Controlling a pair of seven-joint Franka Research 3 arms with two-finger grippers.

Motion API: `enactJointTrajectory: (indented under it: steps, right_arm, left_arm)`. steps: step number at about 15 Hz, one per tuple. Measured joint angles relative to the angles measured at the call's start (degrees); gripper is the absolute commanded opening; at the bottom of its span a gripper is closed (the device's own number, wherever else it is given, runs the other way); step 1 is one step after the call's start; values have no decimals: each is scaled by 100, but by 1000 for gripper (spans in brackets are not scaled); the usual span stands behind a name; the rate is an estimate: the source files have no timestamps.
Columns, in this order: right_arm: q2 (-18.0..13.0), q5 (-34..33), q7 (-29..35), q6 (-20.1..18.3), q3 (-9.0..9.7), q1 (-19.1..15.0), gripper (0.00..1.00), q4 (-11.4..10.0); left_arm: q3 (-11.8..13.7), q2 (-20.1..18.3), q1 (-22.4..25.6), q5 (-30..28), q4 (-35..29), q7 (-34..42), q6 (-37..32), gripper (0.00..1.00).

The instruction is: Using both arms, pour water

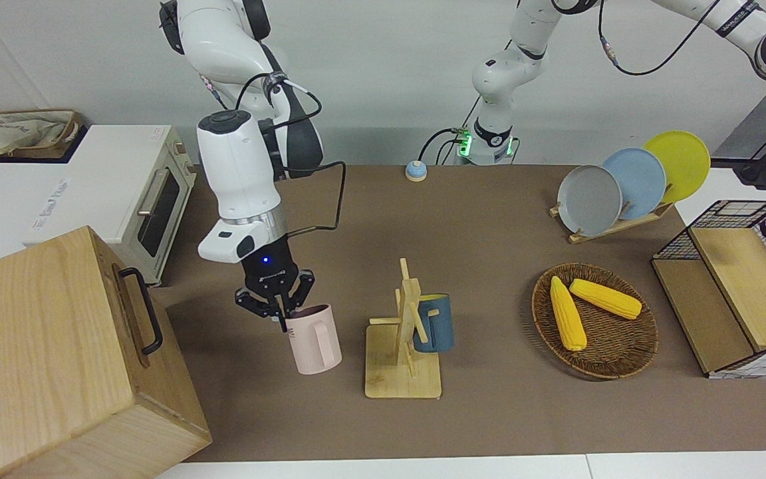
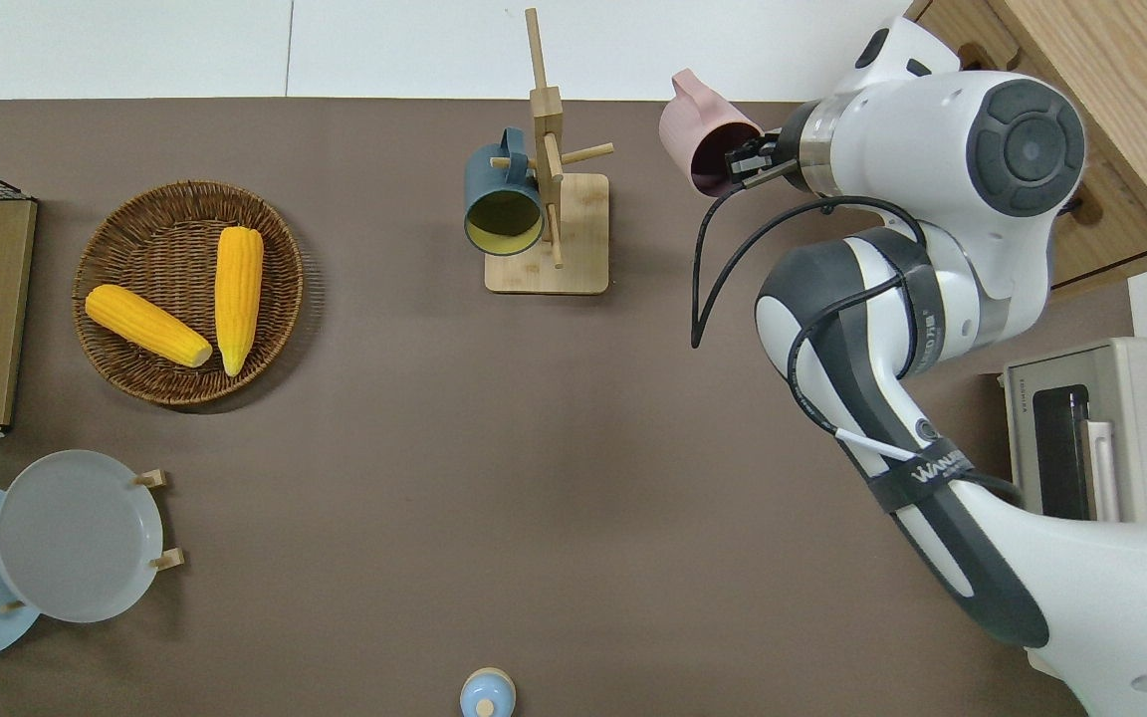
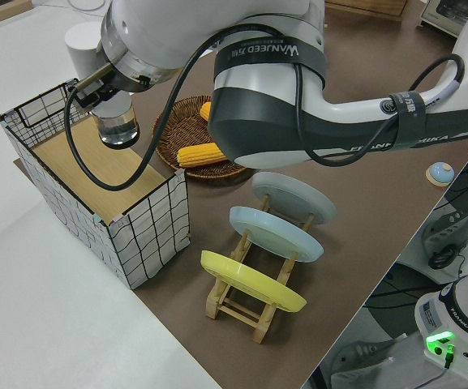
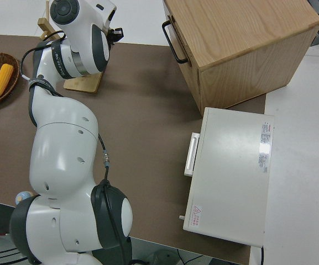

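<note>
Pink mug (image 1: 314, 338) pinched at rim by right gripper (image 1: 275, 299), one finger seemingly inside, one outside — held tilted over table at about 3 o'clock from wooden mug rack (image 2: 546, 214) in overhead view. Judged light, stiff, smooth plastic; rim pinch likely to swing when tipped, handle a firmer hold. White canister with a clear end clasped by left gripper (image 3: 108, 91) above wire basket (image 3: 140, 235); judged fragile, slippery, best held mid-wall. Blue mug (image 2: 502, 202) hung on rack.
</note>
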Motion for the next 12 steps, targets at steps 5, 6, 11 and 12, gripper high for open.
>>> enactJointTrajectory:
  steps: [5,6,11,12]
  right_arm:
    - [-216,0,-49,-1989,12,-59,0,2]
    - [-262,0,-49,-2372,20,-49,0,-9]
    - [-338,58,712,-3326,93,206,0,-293]
    - [-332,161,1009,-3329,100,333,0,-357]
  left_arm:
    - [-37,-284,-276,354,-23,-442,-349,31]
    - [-37,-350,-354,457,-50,-572,-417,31]
    - [-62,-923,-964,1242,-603,-1545,-505,31]
    - [-86,-1061,-1083,1379,-761,-1753,-505,31]
